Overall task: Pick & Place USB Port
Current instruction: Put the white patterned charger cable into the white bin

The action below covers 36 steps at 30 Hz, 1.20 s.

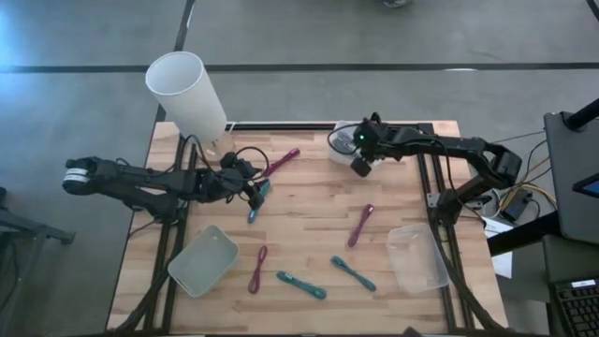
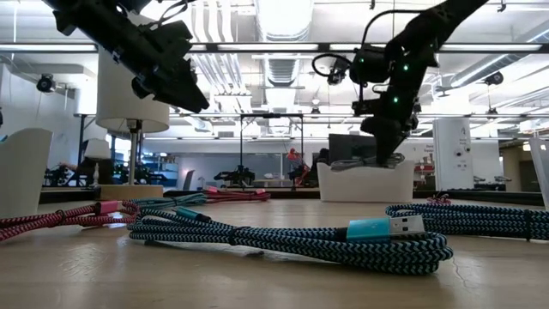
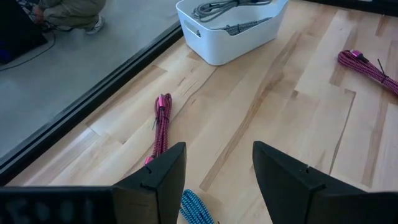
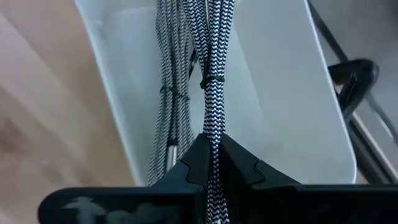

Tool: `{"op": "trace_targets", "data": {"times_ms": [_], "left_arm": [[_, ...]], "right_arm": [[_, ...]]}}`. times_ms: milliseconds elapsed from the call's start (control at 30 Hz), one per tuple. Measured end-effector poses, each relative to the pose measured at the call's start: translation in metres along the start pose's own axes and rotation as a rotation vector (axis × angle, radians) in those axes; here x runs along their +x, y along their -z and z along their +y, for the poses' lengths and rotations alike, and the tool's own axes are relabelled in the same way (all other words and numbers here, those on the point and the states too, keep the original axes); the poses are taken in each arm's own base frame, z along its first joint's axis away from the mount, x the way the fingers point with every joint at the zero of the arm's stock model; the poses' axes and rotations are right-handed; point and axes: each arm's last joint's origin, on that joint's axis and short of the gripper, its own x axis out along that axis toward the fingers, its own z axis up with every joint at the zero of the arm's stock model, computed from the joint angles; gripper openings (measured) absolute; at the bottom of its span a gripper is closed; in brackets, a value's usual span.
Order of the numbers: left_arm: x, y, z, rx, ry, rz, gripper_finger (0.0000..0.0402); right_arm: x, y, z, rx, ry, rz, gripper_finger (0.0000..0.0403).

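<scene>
My right gripper (image 4: 213,163) (image 1: 360,166) hangs over the white bin (image 1: 339,142) at the table's far edge and is shut on a black-and-white braided USB cable bundle (image 4: 211,74). Another grey bundle (image 4: 166,93) lies in the bin. My left gripper (image 3: 217,180) (image 1: 253,190) is open above a teal braided cable (image 3: 196,208) (image 1: 255,204) that lies on the table left of centre. A pink cable (image 3: 161,118) lies just beyond it. My right gripper pinches the black-and-white bundle between its two fingers, near one end of the bundle (image 4: 214,142). The fingers come from above, pointing down. The bundle hangs below them (image 2: 386,159) into the white bin (image 2: 364,182), tied at its middle (image 4: 211,79).
Loose cables lie on the wood: pink ones (image 1: 360,225) (image 1: 257,269) (image 1: 283,159) and teal ones (image 1: 301,285) (image 1: 353,273). A grey tray (image 1: 201,260) sits near left, a clear one near right. A lamp with a white shade (image 1: 187,92) stands at the far left corner.
</scene>
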Motion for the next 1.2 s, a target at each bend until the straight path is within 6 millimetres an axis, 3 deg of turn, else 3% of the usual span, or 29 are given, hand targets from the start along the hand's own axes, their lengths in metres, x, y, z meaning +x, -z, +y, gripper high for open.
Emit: {"op": "trace_targets", "data": {"times_ms": [600, 1200], "left_arm": [[0.000, 0.000, 0.000, 0.000, -0.005, -0.001, 0.0193], [0.000, 0.000, 0.000, -0.001, -0.007, -0.003, 0.0193]], "right_arm": [[0.022, 0.020, -0.006, 0.058, 0.012, -0.009, 0.0036], [0.023, 0.021, -0.005, 0.049, -0.018, -0.004, 0.0043]]}}
